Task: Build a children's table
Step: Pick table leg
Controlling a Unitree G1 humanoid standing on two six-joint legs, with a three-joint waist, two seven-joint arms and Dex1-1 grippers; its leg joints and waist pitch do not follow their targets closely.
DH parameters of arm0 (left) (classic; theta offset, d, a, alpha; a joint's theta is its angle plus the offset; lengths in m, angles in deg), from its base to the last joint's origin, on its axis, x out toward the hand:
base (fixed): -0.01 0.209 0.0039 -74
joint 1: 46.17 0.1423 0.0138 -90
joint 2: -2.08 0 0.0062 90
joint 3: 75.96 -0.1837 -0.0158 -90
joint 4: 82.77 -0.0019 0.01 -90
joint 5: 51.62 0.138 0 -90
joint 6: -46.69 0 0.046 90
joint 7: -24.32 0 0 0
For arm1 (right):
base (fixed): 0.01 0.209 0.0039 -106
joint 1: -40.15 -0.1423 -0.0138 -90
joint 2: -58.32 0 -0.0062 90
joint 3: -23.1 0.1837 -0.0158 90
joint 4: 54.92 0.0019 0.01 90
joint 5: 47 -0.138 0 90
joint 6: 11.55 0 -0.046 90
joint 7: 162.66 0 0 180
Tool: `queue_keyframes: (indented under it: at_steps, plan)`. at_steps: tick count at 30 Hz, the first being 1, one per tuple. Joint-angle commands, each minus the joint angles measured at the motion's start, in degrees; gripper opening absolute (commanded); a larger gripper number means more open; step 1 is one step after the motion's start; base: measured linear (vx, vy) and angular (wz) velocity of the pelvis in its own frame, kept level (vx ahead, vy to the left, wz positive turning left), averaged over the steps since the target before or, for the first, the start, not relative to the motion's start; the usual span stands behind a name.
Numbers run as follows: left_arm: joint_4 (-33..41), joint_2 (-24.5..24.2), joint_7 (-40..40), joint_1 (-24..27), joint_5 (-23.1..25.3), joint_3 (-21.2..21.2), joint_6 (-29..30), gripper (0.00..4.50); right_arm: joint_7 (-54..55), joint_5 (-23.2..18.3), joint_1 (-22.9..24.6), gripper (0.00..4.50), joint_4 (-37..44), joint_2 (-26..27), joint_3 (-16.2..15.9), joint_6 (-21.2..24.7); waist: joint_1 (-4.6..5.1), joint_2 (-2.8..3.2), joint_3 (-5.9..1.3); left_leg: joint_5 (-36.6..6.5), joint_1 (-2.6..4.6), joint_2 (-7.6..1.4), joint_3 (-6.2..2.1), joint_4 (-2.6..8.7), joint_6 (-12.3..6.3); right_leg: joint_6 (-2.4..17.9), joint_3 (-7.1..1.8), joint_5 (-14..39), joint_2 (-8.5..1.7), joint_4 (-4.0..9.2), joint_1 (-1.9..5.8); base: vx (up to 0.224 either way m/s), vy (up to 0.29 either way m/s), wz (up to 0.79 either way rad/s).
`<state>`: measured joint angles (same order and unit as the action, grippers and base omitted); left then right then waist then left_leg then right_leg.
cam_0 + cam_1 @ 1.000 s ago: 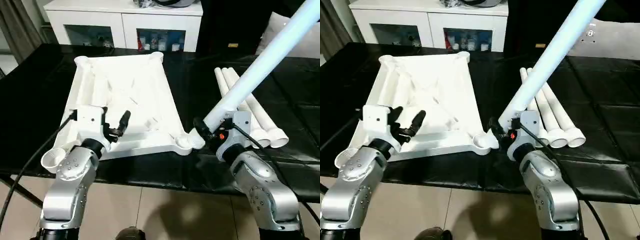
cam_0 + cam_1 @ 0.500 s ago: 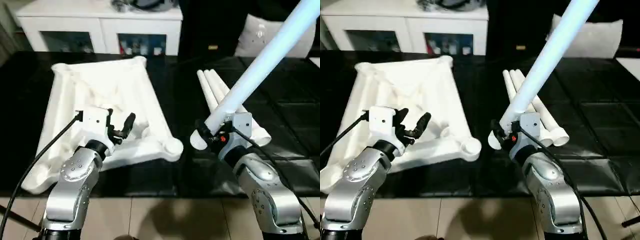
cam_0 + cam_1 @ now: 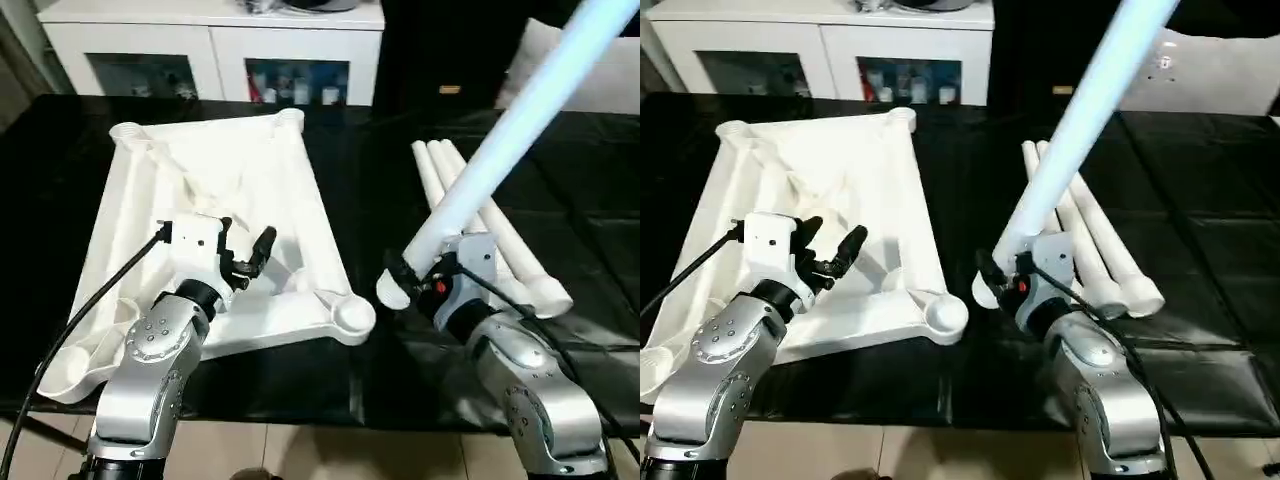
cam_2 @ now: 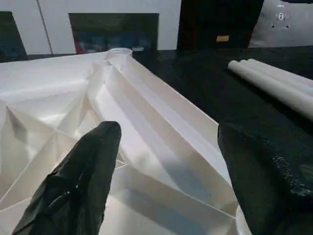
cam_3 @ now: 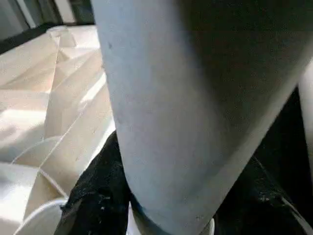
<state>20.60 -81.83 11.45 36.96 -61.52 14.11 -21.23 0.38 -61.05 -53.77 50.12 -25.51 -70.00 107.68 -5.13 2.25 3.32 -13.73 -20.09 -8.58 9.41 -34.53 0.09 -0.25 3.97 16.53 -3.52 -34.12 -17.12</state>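
**Desk:** Head camera first. Where does the build stand?

**Robot:** The children's table top (image 3: 215,215) lies upside down on the left of the black work surface (image 3: 400,150), ribs up, with no leg in any socket I can see. My right gripper (image 3: 415,280) pinches one leg (image 3: 520,120) near its thick end; that leg slants up and away to the far right, its butt hanging just right of the near-right corner socket (image 3: 350,315), not yet in it. Three spare legs (image 3: 480,220) lie side by side on the right. By my judgement nothing is fitted: all four legs are left.

**Desk:** And the left arm?

**Robot:** My left gripper (image 3: 245,250) hovers over the near half of the top, fingers spread, holding nothing. A white cabinet (image 3: 215,40) stands beyond the far edge.

**Desk:** Left wrist camera?

**Robot:** Both black fingers (image 4: 78,181) stand wide apart above the ribbed underside (image 4: 122,122). A far corner socket (image 4: 119,51) is empty, and the spare legs rest to the right on the black surface.

**Desk:** Right wrist camera?

**Robot:** The held leg crosses the view close up, my black fingers (image 5: 95,196) clamped on either side. Past it I see the ribs and a round socket rim (image 5: 41,218) near the leg's end. I judge the next job is lining that end up over the socket and pushing it home.
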Motion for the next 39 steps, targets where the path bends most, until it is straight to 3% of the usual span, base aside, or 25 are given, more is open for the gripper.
queue_keyframes:
  at_steps: [1, 4, 8, 14, 15, 16, 17, 18, 19, 20, 21, 23, 24, 25, 26, 27, 28, 29, 30, 31, 32, 33, 34, 36, 39]
  plan:
    - [0.97, -0.41, -0.32, 0.38, -0.13, -0.29, 0.47, 3.54, -0.5, -0.65, 0.37, 1.88, 1.7, -0.24, -0.64, 0.16, -0.04, 0.13, -4.21, 5.15, 0.96, -2.96, -1.75, 3.08, -12.98, 11.0, -1.6, -5.21, -2.91, 2.25, 2.93, 0.0, 0.0, 0.0]
    - [1.15, -0.6, -0.64, 0.67, -0.23, -0.37, 0.49, 3.54, -0.85, -1.15, 0.28, 1.88, 2.0, -0.16, -0.56, 0.14, 0.08, 0.41, -4.11, 3.15, 1.35, -3.33, -1.84, 3.35, -12.02, 11.31, -1.57, -2.99, -3.08, 2.48, 2.77, 0.0, 0.0, 0.0]
    - [1.11, -0.76, -0.95, 0.71, -0.23, -0.49, 0.48, 3.54, -2.61, -2.64, -0.14, 1.88, 2.01, -0.38, -0.34, 0.23, 0.01, 0.57, -4.27, 1.51, 1.04, -3.16, -1.64, 3.44, -10.08, 11.14, -1.74, -2.13, -3.27, 2.87, 3.25, 0.0, 0.0, 0.0]
    - [0.72, -0.33, -1.1, 0.39, -0.05, -1.07, 0.31, 3.54, -4.62, 0.31, -0.49, 1.88, 2.14, -3.12, -2.52, -1.56, -0.03, 0.25, -4.67, 2.39, 0.76, -2.91, -1.6, 3.19, -9.94, 9.98, -1.82, -3.75, -3.21, 2.76, 3.57, 0.0, 0.0, 0.0]
    - [0.72, -0.26, -1.12, 0.4, -0.06, -1.1, 0.29, 3.54, -4.67, 0.75, -0.56, 1.88, 2.12, -3.46, -2.92, -1.34, -0.93, -1.34, -3.99, 4.0, -4.6, -0.57, -2.66, 1.93, -14.26, 7.21, -0.27, -4.96, -4.79, 4.42, 6.91, -0.016, 0.006, 0.34]
    - [0.74, -0.23, -1.14, 0.43, -0.09, -1.12, 0.26, 3.54, -4.65, 1.06, -0.61, 1.88, 2.12, -3.7, -3.24, -1.0, -0.4, 0.23, -4.55, 5.95, -3.95, -0.42, -3.42, 1.44, -17.96, 3.65, 1.29, -5.47, -6.27, 5.16, 6.9, -0.016, 0.006, 0.34]
    - [0.77, -0.23, -1.18, 0.49, -0.13, -1.12, 0.25, 3.54, -4.13, 0.65, -0.52, 1.88, 2.13, -3.13, -2.73, -0.83, 0.05, 1.39, -4.41, 7.58, -3.54, -0.29, -4.73, 1.37, -18.83, 1.72, 3.32, -2.63, -5.4, 5.47, 7.1, 0.008, 0.012, 0.67]
    - [0.84, -0.24, -1.26, 0.6, -0.15, -1.16, 0.27, 3.54, -3.26, -1.72, -0.45, 1.88, 2.13, -1.51, -0.89, 0.29, 1.54, 3.15, -4.94, 5.28, 2.86, -3.62, -6.0, 2.57, -16.2, 2.58, 3.1, 2.18, -2.48, 3.11, 3.0, 0.073, -0.008, 0.42]
    - [0.85, -0.25, -1.28, 0.62, -0.15, -1.18, 0.27, 3.54, -3.17, -1.73, -0.45, 1.88, 2.13, -1.48, -0.79, 0.24, 2.88, 2.02, -3.89, 2.76, 4.56, -6.27, -9.16, 3.9, -18.0, 3.51, 3.19, 5.16, -1.23, 0.53, 0.8, 0.073, -0.008, 0.42]
    - [0.9, -0.28, -1.36, 0.73, -0.14, -1.25, 0.28, 3.54, -2.77, -1.76, -0.42, 1.88, 2.1, -1.37, -0.34, -0.06, 3.24, 2.72, -4.5, 0.72, 8.19, -8.41, -11.34, 3.85, -21.06, 4.75, 1.89, 7.52, -1.18, -3.17, -3.13, 0.076, -0.019, 0.09]
    - [0.97, -0.29, -1.42, 0.82, -0.15, -1.29, 0.3, 3.54, -2.65, -1.69, -0.29, 1.88, 2.06, -1.4, -0.1, -0.52, 3.31, 2.13, -4.2, 1.03, 7.77, -8.78, -11.92, 3.8, -23.47, 2.53, 0.24, 5.84, -1.83, -5.57, -5.06, 0.0, 0.0, 0.0]
    - [1.01, -0.29, -1.47, 0.88, -0.18, -1.33, 0.32, 3.54, -2.72, -1.42, -0.07, 1.88, 1.99, -1.63, -0.13, -1.01, 3.3, 1.27, -3.72, -0.68, 6.52, -7.91, -10.48, 4.01, -22.97, 1.08, -1.27, 2.12, -2.62, -5.49, -5.58, 0.0, 0.0, 0.0]
    - [1.06, -0.35, -1.61, 0.86, -0.27, -1.5, 0.38, 3.54, -2.83, -0.68, 0.38, 1.88, 1.89, -2.04, -0.47, -1.77, 1.77, -2.02, -2.65, -10.63, 0.46, -1.1, -4.77, 2.15, -14.18, 2.73, -5.77, 4.72, -6.1, 3.37, -0.14, -0.039, -0.103, 0.1]
    - [1.07, -0.36, -1.64, 0.82, -0.28, -1.56, 0.42, 3.54, -2.84, -0.61, 0.46, 1.88, 1.87, -2.1, -0.51, -1.78, 0.62, -2.51, -3.14, -8.07, -1.48, 1.24, -3.26, -1.5, -11.64, 3.72, -8.15, 9.91, -8.49, 4.7, 3.22, -0.037, -0.082, 0.04]
    - [1.09, -0.4, -1.76, 0.8, -0.33, -1.64, 0.47, 3.54, -2.79, -0.49, 0.46, 1.88, 1.81, -2.17, -0.52, -1.96, -0.59, -1.87, -2.96, -2.79, -2.84, -0.23, -4.25, -4.04, -7.15, 6.04, -9.55, 22.47, -11.5, 6.44, 4.25, -0.025, -0.092, 0.02]
    - [1.27, -0.87, -3.09, 0.86, -0.75, -2.15, 0.19, 3.54, -2.12, 0.19, 0.24, 1.88, 1.5, -2.25, -0.19, -3.08, -0.86, -1.6, -2.55, -1.0, -3.35, -0.64, -4.53, -3.58, -5.47, 6.83, -9.16, 24.68, -11.25, 6.44, 4.12, -0.006, -0.065, -0.08]
    - [1.34, -1.08, -3.67, 0.9, -0.88, -2.38, -0.09, 3.54, -1.93, 0.39, 0.11, 1.88, 1.35, -2.33, -0.02, -3.47, -0.67, -1.4, -2.51, 2.95, -3.44, -1.05, -4.52, -0.52, -3.01, 7.19, -6.62, 21.05, -7.81, 5.01, 3.37, -0.006, -0.065, -0.08]
    - [1.34, -1.14, -3.76, 0.9, -0.88, -2.44, -0.11, 3.54, -1.92, 0.44, 0.1, 1.88, 1.33, -2.33, 0.01, -3.59, -0.46, -0.08, -3.28, 5.6, -2.01, -2.15, -4.22, 2.07, -1.96, 7.58, -4.37, 9.98, -4.73, 2.89, 1.55, 0.0, 0.0, 0.0]
    - [0.95, -2.53, -6.05, 0.43, -0.71, -3.87, -0.5, 3.54, -1.95, -0.01, -0.43, 1.88, 0.62, -2.21, 2.18, -5.99, 0.15, -0.54, -3.51, 5.58, -1.15, -2.81, -4.32, 2.3, -1.8, 7.62, -4.03, 0.35, -3.44, 1.49, 0.46, 0.0, 0.0, 0.0]
    - [0.95, -2.53, -6.05, 0.43, -0.71, -3.87, -0.5, 3.54, -1.95, -0.01, -0.43, 1.88, 0.62, -2.21, 2.18, -5.99, 0.09, -0.03, -4.08, 6.77, -0.98, -2.85, -4.51, 2.18, -1.65, 8.15, -4.01, -4.02, -3.57, 0.56, 0.34, 0.0, 0.0, 0.0]
    - [0.61, -3.05, -7.04, 0.03, -0.69, -4.22, -0.78, 3.54, -2.51, -1.01, -0.79, 1.88, 0.31, -2.22, 3.35, -5.78, 0.13, 0.43, -5.15, 13.38, -0.9, -2.91, -4.89, 1.32, -1.53, 8.72, -3.96, -15.61, -3.61, -0.69, 0.14, 0.0, 0.0, 0.0]
    - [0.19, -3.5, -8.13, -0.43, -0.88, -4.43, -1.08, 3.54, -3.19, -2.37, -1.22, 1.88, 0.12, -2.33, 4.44, -4.76, -0.11, 0.74, -5.3, 15.55, -0.59, -3.12, -5.07, 1.09, -1.41, 9.07, -3.85, -20.29, -3.39, -1.18, -0.56, 0.0, 0.0, 0.0]
    - [-0.19, -3.9, -9.2, -0.86, -1.13, -4.61, -1.19, 3.54, -3.84, -3.58, -1.59, 1.88, -0.05, -2.58, 5.06, -4.0, -0.06, 0.6, -5.08, 14.33, -0.72, -3.23, -5.02, 1.1, -1.02, 9.98, -3.71, -22.05, -3.42, -1.15, -0.97, 0.0, 0.0, 0.0]
    - [-1.27, -6.04, -13.3, -2.22, -1.85, -5.83, -0.14, 3.54, -5.33, -5.71, -2.39, 1.88, -0.48, -3.59, 5.79, -2.26, -0.27, 0.8, -4.34, 1.11, -0.93, -3.21, -4.74, 2.39, 0.85, 11.54, -3.59, -12.5, -3.95, -0.1, -1.0, -0.027, 0.016, -0.01]
    - [-2.56, -9.61, -19.02, -3.68, -2.87, -7.47, 1.98, 3.54, -5.98, -6.22, -3.4, 1.88, -1.62, -3.82, 6.25, -2.18, 0.13, 1.23, -3.84, -11.34, -0.6, -3.31, -4.73, 3.84, 3.66, 11.57, -3.81, -1.46, -4.48, 0.99, -0.99, -0.062, 0.021, -0.02]
